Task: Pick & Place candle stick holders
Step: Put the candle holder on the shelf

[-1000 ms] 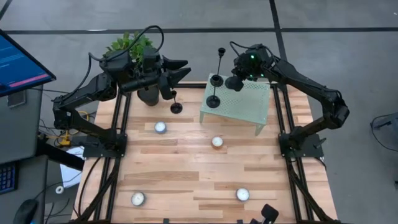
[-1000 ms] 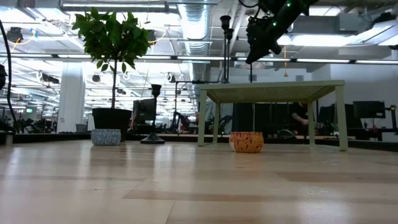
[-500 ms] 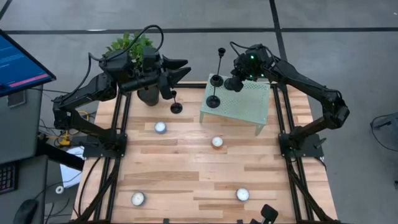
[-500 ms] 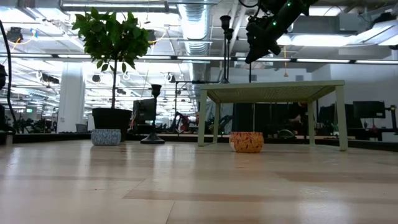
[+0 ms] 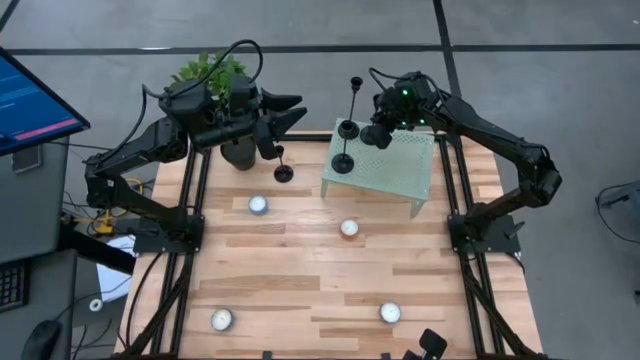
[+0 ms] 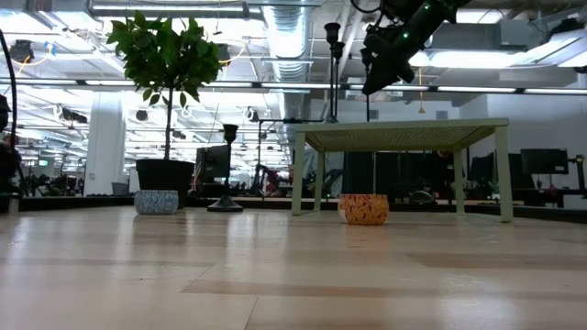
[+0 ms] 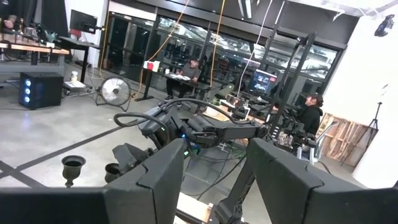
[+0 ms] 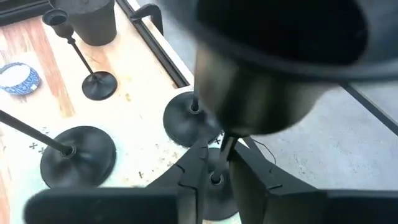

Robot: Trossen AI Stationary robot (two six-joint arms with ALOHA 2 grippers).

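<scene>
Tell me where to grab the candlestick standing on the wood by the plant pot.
Probably the candlestick by its thin stem, midway between cup and disc base. It stands upright, so bring the left gripper in level, from the side away from the plant pot.

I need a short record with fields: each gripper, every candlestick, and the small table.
right gripper: over the pale green mesh side table, jaws shut on a black metal candlestick
left gripper: jaws open, near the black plant pot
on side table: two other candlesticks
on wooden tabletop: one lone candlestick
</scene>
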